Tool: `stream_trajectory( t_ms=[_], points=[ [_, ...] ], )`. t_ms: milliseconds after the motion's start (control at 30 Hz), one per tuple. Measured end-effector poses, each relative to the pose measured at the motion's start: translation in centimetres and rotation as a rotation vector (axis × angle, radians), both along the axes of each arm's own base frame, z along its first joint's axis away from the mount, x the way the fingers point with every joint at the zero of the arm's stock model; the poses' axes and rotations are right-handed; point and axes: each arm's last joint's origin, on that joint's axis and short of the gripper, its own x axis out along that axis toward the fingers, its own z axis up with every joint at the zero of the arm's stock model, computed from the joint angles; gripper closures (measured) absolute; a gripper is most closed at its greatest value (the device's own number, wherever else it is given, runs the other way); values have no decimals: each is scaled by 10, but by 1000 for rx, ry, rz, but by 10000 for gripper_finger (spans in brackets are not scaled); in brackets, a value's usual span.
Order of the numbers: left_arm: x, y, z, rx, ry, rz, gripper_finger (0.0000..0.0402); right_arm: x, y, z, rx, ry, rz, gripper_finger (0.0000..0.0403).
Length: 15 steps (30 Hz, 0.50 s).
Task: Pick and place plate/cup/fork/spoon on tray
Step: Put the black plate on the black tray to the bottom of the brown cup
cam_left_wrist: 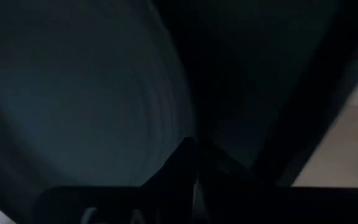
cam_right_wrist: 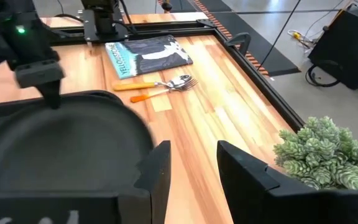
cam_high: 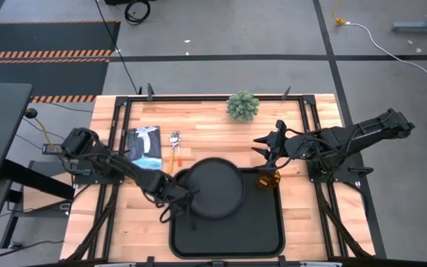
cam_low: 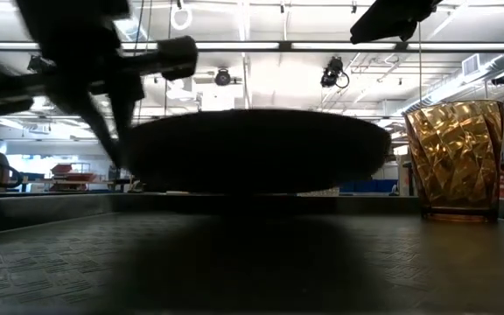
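The tray (cam_high: 227, 236) is seen nearest, at the counter's (cam_high: 310, 222) front edge. Just above its floor the plate (cam_high: 215, 187) is held by its rim in the closed left claw (cam_high: 178, 191), not yet set down, judging from the low view. The cup (cam_high: 266, 179) is already stood in the tray's far right corner. Beyond it, the right claw (cam_high: 273, 144) is hung over the counter, fingers parted and empty. Farther left, the fork (cam_right_wrist: 166, 84) and spoon (cam_right_wrist: 160, 92) are left lying together beside a booklet (cam_high: 144, 143), both unpicked; a plant (cam_high: 242, 105) is stood at the back edge.
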Motion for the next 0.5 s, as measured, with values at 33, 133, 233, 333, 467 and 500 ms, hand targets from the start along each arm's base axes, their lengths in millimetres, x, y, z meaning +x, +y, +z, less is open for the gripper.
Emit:
stream_trajectory(
  t_ms=[33, 133, 233, 333, 467, 500],
  points=[
    [-1, -3, 0, -9, 9, -36, 387, 0, 0, 0, -1, 1, 0, 266],
    [-4, -10, 0, -19, 20, -119, 388, 0, 0, 0, 1, 0, -1, 266],
    [-4, -14, -1, -3, 12, -180, 388, 0, 0, 0, 5, -2, -1, 266],
    [-2, -18, -1, -4, -15, -222, 388, 0, 0, 0, 9, -7, 5, 266],
    [5, -22, -7, -23, -48, -266, 388, 1, 0, 2, 6, -19, 8, 266],
    [7, -24, -10, -31, -54, -276, 388, 1, 1, 2, 7, -22, 9, 266]
  ],
)
